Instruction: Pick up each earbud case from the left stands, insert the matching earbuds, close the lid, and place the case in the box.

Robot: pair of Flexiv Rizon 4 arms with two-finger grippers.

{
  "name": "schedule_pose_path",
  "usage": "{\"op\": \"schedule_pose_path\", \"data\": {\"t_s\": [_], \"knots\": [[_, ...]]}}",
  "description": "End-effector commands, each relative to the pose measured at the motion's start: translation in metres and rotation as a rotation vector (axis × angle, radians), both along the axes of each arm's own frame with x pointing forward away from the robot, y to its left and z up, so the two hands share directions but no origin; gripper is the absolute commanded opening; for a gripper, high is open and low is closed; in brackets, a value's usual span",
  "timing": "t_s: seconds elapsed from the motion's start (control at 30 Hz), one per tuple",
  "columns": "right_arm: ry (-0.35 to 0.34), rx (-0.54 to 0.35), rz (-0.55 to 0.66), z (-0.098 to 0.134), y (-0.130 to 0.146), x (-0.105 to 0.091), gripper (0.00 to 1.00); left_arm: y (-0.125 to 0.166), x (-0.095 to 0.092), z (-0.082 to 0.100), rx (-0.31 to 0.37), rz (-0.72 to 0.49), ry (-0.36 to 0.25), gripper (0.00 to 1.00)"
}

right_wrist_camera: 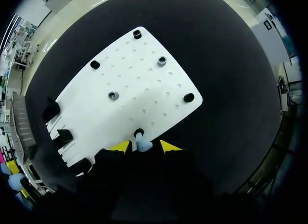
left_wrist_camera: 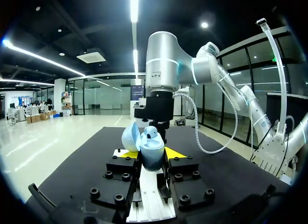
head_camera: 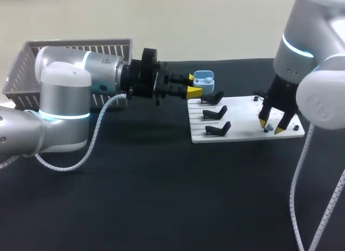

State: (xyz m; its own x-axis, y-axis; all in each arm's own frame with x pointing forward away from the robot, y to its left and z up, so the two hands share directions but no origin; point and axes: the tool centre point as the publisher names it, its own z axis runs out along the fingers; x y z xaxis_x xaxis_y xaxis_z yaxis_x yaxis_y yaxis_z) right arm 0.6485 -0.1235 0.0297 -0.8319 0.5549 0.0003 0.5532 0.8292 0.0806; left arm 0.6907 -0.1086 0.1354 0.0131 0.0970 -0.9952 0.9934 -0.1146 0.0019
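left end effector (left_wrist_camera: 151, 154) is pinching the case (left_wrist_camera: 153, 160); right end effector (right_wrist_camera: 144, 146), spread, is straddling an earbud (right_wrist_camera: 142, 146) at the board's (right_wrist_camera: 134, 89) edge, needing a centred squeeze.

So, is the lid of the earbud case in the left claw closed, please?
No, the earbud case sits in the left claw with its lid open.

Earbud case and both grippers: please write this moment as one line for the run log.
left gripper: shut on earbud case, lid open | right gripper: open, earbud between tips, at white board edge
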Motion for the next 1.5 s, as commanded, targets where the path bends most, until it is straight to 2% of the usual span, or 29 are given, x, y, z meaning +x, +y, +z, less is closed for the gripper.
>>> {"op": "schedule_pose_path", "data": {"t_s": [0.03,0.53,0.67,0.83,1.03,1.13,1.2,1.23,1.5], "knots": [[0.0,-0.004,-0.01,-0.0028,0.0,0.0032,0.33,-0.0003,-0.0011,-0.0008,-0.003,0.005,-0.003,0.0],[0.012,-0.007,-0.025,-0.007,0.0007,0.0031,0.3,-0.0003,-0.0011,-0.0008,-0.003,0.005,-0.003,0.0],[0.01,-0.014,-0.029,-0.0062,0.0005,0.0032,0.24,-0.0003,-0.0011,-0.0008,-0.003,0.005,-0.003,0.0],[0.007,-0.025,-0.032,-0.0058,0.0002,0.003,0.27,-0.0003,-0.0011,-0.0008,-0.003,0.005,-0.003,0.0],[0.004,-0.028,-0.032,-0.0047,0.0002,0.0034,0.26,-0.0003,-0.0011,-0.0008,-0.003,0.005,-0.003,0.0],[0.005,-0.032,-0.031,-0.0053,0.0011,0.0031,0.22,-0.0003,-0.0011,-0.0008,-0.003,0.005,-0.003,0.0],[0.009,-0.033,-0.032,-0.0062,0.0011,0.0028,0.16,-0.0003,-0.0011,-0.0008,-0.003,0.005,-0.003,0.0],[0.009,-0.034,-0.032,-0.0064,0.0012,0.0027,0.01,-0.0003,-0.0011,-0.0008,-0.003,0.005,-0.003,0.0],[0.003,-0.036,-0.033,0.002,-0.0022,-0.0039,0.0,-0.0003,-0.0011,-0.0008,-0.003,0.005,-0.003,0.0]]}}
